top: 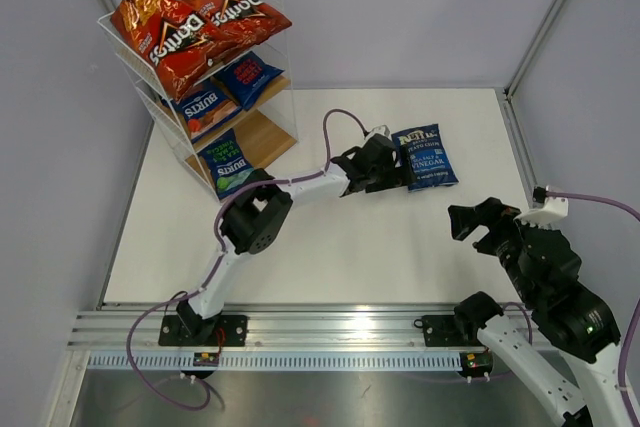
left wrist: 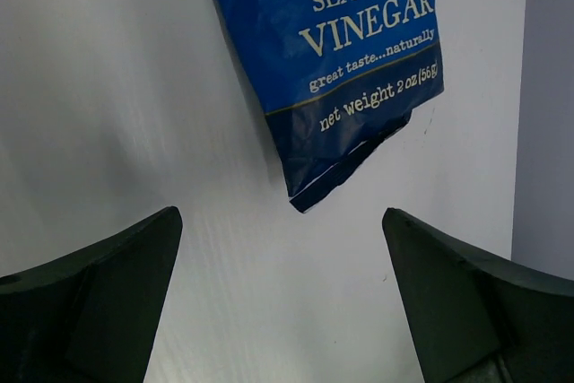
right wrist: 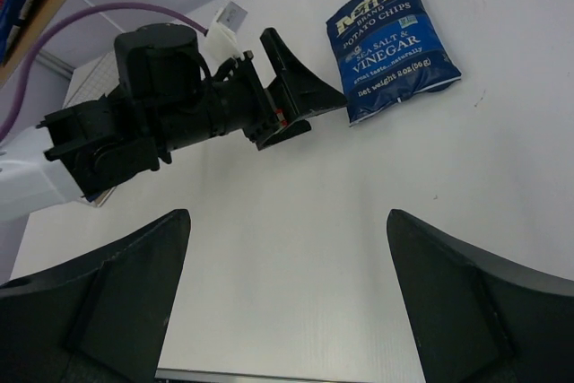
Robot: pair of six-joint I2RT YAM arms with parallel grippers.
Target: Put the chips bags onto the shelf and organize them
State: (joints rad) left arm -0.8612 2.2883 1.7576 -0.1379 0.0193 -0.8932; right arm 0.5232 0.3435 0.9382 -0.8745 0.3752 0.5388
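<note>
A white surface (top: pixel 350 247) fills the overhead view, walled in grey. At its far left corner stands the shelf (top: pixel 268 135), a three-tier wire rack with wooden boards.

The left arm stretches from the near edge to the middle of the surface. Its left claw (top: pixel 392 169) sits low, fingers spread wide and gripping nothing. In its own camera the near corner of a bag lies just ahead of the gap between the fingers. We judge it is lined up this way to close on that corner.

The right arm stays folded at the near right. The right claw (top: pixel 480 227) is also spread and empty, well apart from every bag. It seems held back to leave the left arm room.

Two red bags (top: pixel 165 32) lie side by side on the top tier and overhang its edges. They are the biggest bags, so the open top likely suits them best.

Two blue bags (top: pixel 205 105) rest on the middle tier, and a third bag (top: pixel 228 162) with a green patch leans on the bottom tier. Like appears grouped with like.

The vinegar bag (top: pixel 425 155), dark blue, lies flat and label up on the surface, well to the right of the shelf. It is the only bag not yet shelved, and we expect it belongs on a lower tier.
</note>
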